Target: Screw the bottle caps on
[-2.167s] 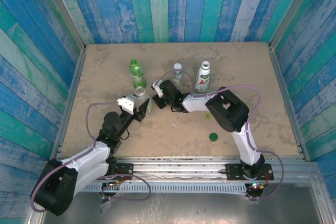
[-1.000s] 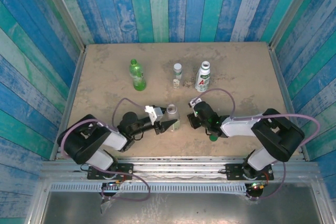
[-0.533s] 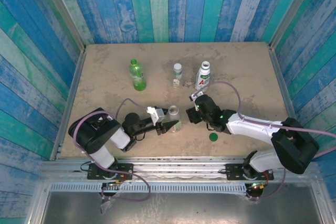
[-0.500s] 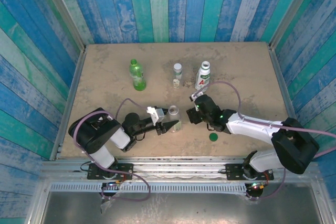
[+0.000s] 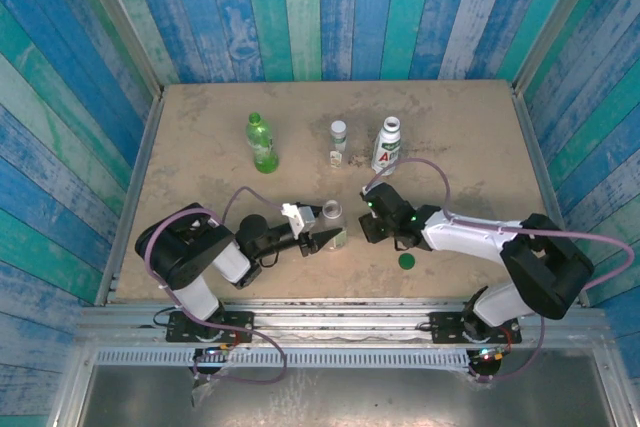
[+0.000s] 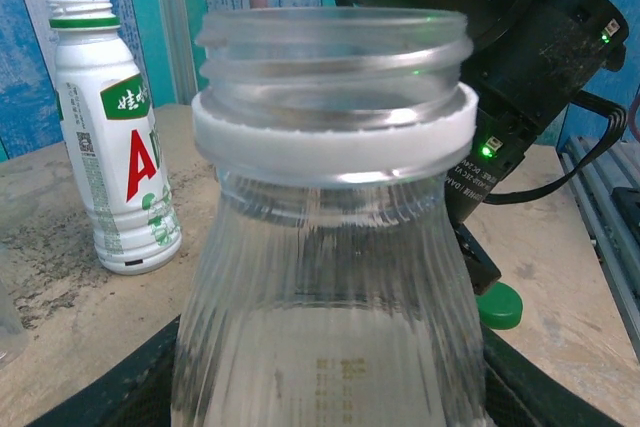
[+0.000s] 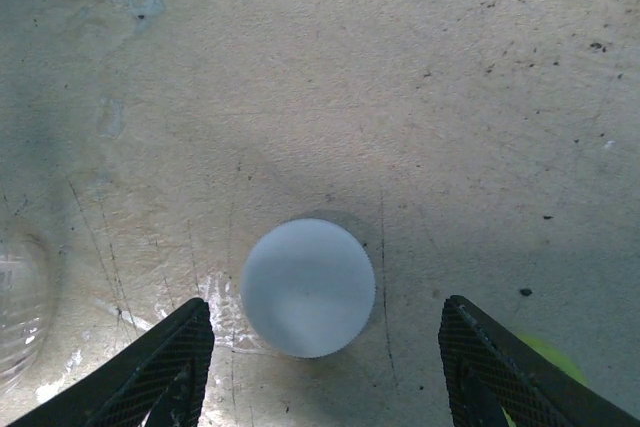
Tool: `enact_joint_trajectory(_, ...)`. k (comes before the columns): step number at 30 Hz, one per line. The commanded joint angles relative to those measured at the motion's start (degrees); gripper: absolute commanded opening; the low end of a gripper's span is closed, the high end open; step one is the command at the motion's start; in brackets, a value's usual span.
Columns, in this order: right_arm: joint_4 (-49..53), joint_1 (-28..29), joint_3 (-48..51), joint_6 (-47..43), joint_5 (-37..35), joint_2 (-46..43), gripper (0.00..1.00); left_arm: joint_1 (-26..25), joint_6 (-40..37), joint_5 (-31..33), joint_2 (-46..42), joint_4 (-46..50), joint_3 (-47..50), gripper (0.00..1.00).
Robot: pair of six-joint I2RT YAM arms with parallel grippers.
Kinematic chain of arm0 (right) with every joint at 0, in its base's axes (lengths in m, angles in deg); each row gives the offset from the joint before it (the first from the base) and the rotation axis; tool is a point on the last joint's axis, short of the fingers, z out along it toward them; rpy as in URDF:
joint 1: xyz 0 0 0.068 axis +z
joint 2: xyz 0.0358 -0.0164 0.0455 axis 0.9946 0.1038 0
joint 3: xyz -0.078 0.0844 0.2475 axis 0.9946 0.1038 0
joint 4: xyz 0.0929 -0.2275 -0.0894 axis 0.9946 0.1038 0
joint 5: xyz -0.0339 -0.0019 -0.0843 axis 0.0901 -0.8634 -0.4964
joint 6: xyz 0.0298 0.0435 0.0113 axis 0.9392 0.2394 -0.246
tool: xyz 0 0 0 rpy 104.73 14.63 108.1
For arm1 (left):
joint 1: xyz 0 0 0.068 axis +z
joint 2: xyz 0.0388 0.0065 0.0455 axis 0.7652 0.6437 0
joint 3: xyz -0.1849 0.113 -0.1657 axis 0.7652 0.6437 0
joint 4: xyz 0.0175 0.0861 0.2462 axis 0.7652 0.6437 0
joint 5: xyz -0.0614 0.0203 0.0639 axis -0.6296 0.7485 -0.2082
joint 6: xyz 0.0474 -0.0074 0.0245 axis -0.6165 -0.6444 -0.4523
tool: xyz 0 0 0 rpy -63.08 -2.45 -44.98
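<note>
Bottle first: the short clear bottle (image 6: 328,247) stands upright near the table's (image 5: 200,117) front edge, neck uncapped, pinched on its body by the left gripper (image 5: 328,235). Right gripper (image 7: 322,362) hovers spread wide over a white cap (image 7: 307,287) lying flat, touching neither finger. Dark green cap (image 5: 407,261) lies nearby.
</note>
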Motion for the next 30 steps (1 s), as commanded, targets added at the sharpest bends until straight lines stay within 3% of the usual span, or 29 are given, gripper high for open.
enact_joint_trajectory(1,-0.1,-0.1,-1.4,-0.5,0.7,1.3,0.64,-0.2,-1.3,0.3,1.7,1.8,-0.7,0.54)
enact_joint_trajectory(20,-3.5,-1.3,-2.1,-0.8,2.5,7.3,0.5,-0.1,-1.0,-0.3,1.8,3.0,-1.0,0.55)
enact_joint_trajectory(30,-0.1,-1.3,-1.7,-1.2,2.5,1.3,0.43,-0.2,-0.9,-0.7,1.7,3.7,-1.3,0.55)
